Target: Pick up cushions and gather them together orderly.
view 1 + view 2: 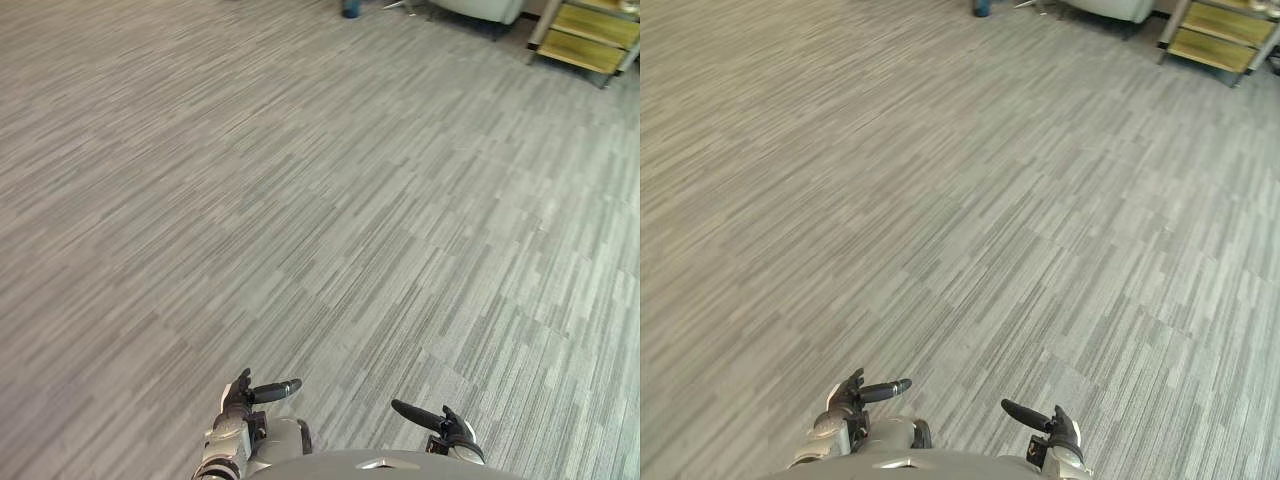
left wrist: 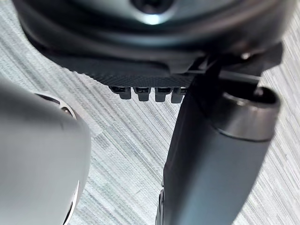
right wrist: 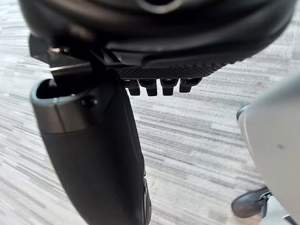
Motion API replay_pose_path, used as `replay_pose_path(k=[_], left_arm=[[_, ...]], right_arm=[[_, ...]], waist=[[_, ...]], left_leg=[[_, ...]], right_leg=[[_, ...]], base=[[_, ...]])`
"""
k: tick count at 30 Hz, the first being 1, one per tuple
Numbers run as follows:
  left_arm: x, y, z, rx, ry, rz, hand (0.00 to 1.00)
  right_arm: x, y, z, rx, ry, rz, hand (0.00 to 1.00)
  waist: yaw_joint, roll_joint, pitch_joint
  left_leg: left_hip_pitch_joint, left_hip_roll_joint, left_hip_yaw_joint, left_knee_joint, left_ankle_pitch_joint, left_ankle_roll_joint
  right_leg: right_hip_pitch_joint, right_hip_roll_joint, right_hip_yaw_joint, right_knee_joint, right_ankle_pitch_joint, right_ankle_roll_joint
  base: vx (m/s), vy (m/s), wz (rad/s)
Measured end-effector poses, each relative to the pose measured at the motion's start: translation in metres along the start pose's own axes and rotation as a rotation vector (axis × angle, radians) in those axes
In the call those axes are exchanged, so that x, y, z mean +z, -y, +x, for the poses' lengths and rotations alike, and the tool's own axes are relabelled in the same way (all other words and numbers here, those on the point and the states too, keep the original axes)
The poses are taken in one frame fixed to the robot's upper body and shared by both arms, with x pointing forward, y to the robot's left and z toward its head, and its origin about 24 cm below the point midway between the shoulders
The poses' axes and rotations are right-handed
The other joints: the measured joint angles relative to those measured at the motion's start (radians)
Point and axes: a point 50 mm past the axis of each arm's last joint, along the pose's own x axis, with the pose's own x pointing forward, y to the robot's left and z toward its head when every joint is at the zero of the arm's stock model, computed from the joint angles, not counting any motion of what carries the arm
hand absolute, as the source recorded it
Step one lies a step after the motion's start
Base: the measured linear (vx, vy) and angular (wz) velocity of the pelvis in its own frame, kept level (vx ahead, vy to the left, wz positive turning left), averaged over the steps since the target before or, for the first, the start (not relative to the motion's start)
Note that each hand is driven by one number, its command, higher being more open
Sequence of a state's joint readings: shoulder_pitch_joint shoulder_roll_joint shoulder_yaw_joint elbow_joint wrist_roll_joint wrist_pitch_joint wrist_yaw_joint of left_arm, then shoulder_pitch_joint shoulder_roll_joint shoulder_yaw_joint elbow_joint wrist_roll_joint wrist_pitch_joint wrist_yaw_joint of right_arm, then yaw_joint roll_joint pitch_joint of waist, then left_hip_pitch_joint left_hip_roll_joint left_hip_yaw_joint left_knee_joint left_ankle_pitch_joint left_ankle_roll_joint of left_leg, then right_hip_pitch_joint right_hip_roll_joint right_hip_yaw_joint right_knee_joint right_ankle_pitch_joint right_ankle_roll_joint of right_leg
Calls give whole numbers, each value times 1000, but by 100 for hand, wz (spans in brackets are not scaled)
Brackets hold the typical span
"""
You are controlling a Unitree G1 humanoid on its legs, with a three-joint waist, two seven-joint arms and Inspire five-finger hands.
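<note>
The left robot hand point(image 1: 243, 397) and right robot hand point(image 1: 450, 425) were held low, loosely spread and empty, likely ready for carrying. Ahead of them the floor point(image 1: 300, 200) was seen. Where the cushions lay could not be told.

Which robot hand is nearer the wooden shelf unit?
The right robot hand: the wooden shelf unit stands far off on its side; the left robot hand is farther across.

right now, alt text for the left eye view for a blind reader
Grey striped carpet stretches ahead, with the left hand and right hand open and empty at the bottom edge, thumbs pointing inward. A wooden shelf and a pale seat stand at the far right.
</note>
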State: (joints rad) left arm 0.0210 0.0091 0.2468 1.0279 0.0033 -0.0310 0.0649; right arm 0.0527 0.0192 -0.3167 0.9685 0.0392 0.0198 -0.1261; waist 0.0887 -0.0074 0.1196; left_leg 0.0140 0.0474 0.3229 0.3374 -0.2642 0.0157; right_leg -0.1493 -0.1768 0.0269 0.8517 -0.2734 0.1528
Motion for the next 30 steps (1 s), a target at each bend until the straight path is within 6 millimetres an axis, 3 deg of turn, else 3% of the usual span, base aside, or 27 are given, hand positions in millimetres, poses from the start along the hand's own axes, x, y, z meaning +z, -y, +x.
replay_pose_path(k=[2,4,5,6,7,8,9,10,12,14,16,17,18,20,23,24,25,26,27,28,29,30], left_arm=[[-2,1,0,-2,-8,13,100],[-2,2,0,-6,-8,32,100],[-3,2,0,-3,-9,33,100],[-3,1,0,-3,-11,41,100],[-2,-3,0,-5,-8,77,100],[-3,-3,1,-6,-19,85,100],[-8,4,0,-22,-40,85,100],[-9,8,0,-32,-45,81,100],[-10,12,-1,-41,-48,76,100],[-8,12,0,-48,-41,75,100],[-2,13,1,-50,-20,64,100],[-1,14,0,-51,-10,58,100],[2,11,0,-43,11,46,100],[4,9,-1,-35,34,40,100],[8,6,-1,-26,60,35,100],[10,7,-1,-29,67,36,100],[11,7,-1,-28,68,35,100],[12,8,-1,-28,71,33,100],[13,8,0,-26,72,33,100],[13,8,0,-26,71,33,100],[12,5,0,-21,70,39,100],[14,1,1,-16,75,48,100]], right_arm=[[6,1,0,-2,29,-7,100],[11,1,1,-5,47,-22,100],[12,0,2,-2,48,-25,100],[13,-1,2,-1,49,-25,100],[11,-3,3,3,38,-27,100],[10,0,4,-4,27,-34,100],[10,8,6,-21,5,-51,100],[8,13,7,-37,-10,-42,100],[7,17,7,-57,-26,0,100],[3,21,7,-72,-38,10,100],[-3,22,5,-74,-45,9,100],[-2,22,5,-74,-37,-5,100],[-2,21,4,-69,-32,-23,100],[-5,18,3,-58,-36,-40,100],[-6,17,3,-59,-42,-29,100],[-6,16,3,-62,-44,-28,100],[-6,15,3,-63,-45,-26,100],[-7,15,3,-65,-48,-26,100],[-10,15,2,-67,-62,-29,100],[-13,15,2,-67,-69,-29,100],[-16,14,1,-62,-79,-28,100],[-19,10,0,-54,-85,-24,100]], waist=[[-19,1,0],[-24,4,2],[-30,1,1],[-36,-1,0],[-45,-25,-6],[-50,-19,-4],[-41,23,-5],[-44,40,-7],[-48,52,-4],[-54,52,1],[-62,54,11],[-60,59,19],[-56,69,27],[-39,55,31],[-26,50,33],[-18,41,37],[-12,34,41],[-8,33,42],[0,34,42],[6,29,40],[11,17,24],[8,-11,13]], left_leg=[[74,-1,32,-51,0,0],[154,17,64,-111,0,-1],[176,30,76,-124,0,-1],[187,38,77,-133,1,-3],[203,18,70,-152,8,-17],[215,24,48,-164,8,-25],[210,52,-27,-184,18,-31],[210,48,-87,-211,27,-45],[210,57,-110,-203,58,-63],[190,90,-121,-59,75,-89],[41,145,-163,325,144,-132],[-28,172,-184,494,139,-137],[-146,206,-188,714,119,-126],[-240,198,-161,721,82,-111],[-315,145,-126,394,51,-87],[-304,85,-141,96,85,-89],[-299,48,-169,-91,146,-94],[-305,34,-180,-170,184,-104],[-309,19,-194,-202,253,-95],[-301,12,-198,-192,305,-81],[-295,-11,-199,-174,361,-41],[-299,-39,-190,-139,329,-29]], right_leg=[[-85,-51,-114,112,-16,-30],[-147,-77,-263,81,-48,-88],[-171,-73,-322,26,-48,-95],[-192,-63,-354,-38,-42,-102],[-217,-34,-380,-244,65,-128],[-210,-15,-379,-248,78,-207],[-195,45,-372,-309,88,-217],[-191,67,-360,-325,82,-226],[-169,95,-359,-337,71,-242],[-100,125,-360,-387,55,-238],[-4,152,-356,-460,54,-237],[34,170,-351,-486,53,-240],[109,194,-332,-526,37,-264],[181,196,-293,-582,35,-262],[248,189,-249,-663,47,-227],[279,170,-222,-697,40,-209],[308,157,-204,-726,36,-193],[328,153,-192,-745,28,-173],[367,145,-174,-763,7,-135],[387,135,-162,-766,-3,-119],[402,107,-147,-760,-16,-97],[392,71,-134,-725,-23,-86]], base=[[308,15,-51],[376,-87,-38],[352,-148,-36],[369,-208,-32],[382,-238,-30],[430,-314,-62],[332,-270,-70],[266,-265,-72],[207,-203,-30],[227,-190,-7],[243,-170,-4],[329,-133,-33],[283,-99,-47],[265,-44,-57],[323,23,-47],[502,112,-56],[505,134,-55],[622,185,-50],[552,176,-43],[584,194,-42],[490,155,-25],[605,179,-16]])
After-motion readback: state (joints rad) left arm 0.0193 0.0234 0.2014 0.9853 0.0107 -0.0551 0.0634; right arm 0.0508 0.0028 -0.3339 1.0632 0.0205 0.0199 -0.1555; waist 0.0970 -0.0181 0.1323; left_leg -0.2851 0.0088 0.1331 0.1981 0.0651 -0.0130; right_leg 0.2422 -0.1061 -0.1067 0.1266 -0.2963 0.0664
